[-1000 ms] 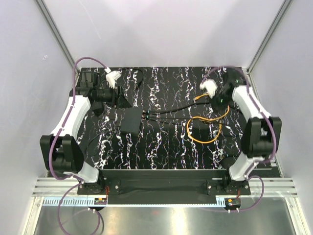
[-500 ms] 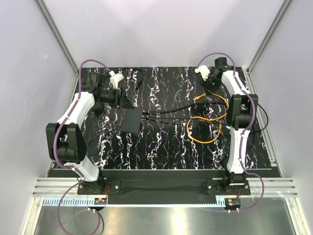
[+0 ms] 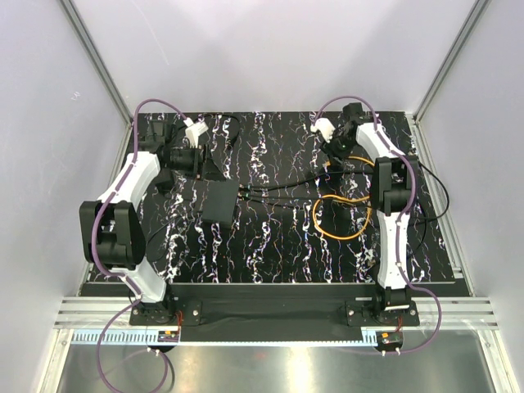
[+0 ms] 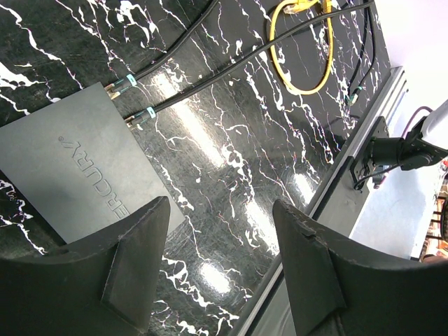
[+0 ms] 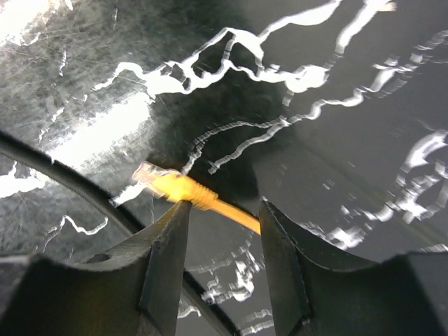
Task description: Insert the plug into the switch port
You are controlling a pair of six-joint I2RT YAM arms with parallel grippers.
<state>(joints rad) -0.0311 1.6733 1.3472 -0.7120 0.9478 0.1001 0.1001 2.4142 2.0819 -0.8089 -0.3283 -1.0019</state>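
1. Step in hand, as I judge it: picking up the plug [image 5: 157, 179]. It has not been inserted yet.
2. The plug lies on the counter [image 3: 270, 246] at the far right, well apart from the switch [image 4: 77, 168], which sits left of centre.
3. The right end effector [image 5: 224, 210] is low over the plug end. Its fingers are apart and straddle the orange cable [image 5: 220, 207] just behind the plug. I see no pinch on it.
4. The left end effector [image 4: 220, 231] hangs above the switch with its fingers spread wide, holding nothing.
5. Two black cables [image 4: 210, 84] already enter the switch edge that faces the plug. I cannot make out the free port on that edge.
6. Next move, my reading: close the right fingers on the plug's boot, lift it clear, and carry it left to that edge with the tip pointing at the switch.
7. The switch looks light, so the left arm will likely need to brace it against the push.
8. The cable coil may drag during the carry.
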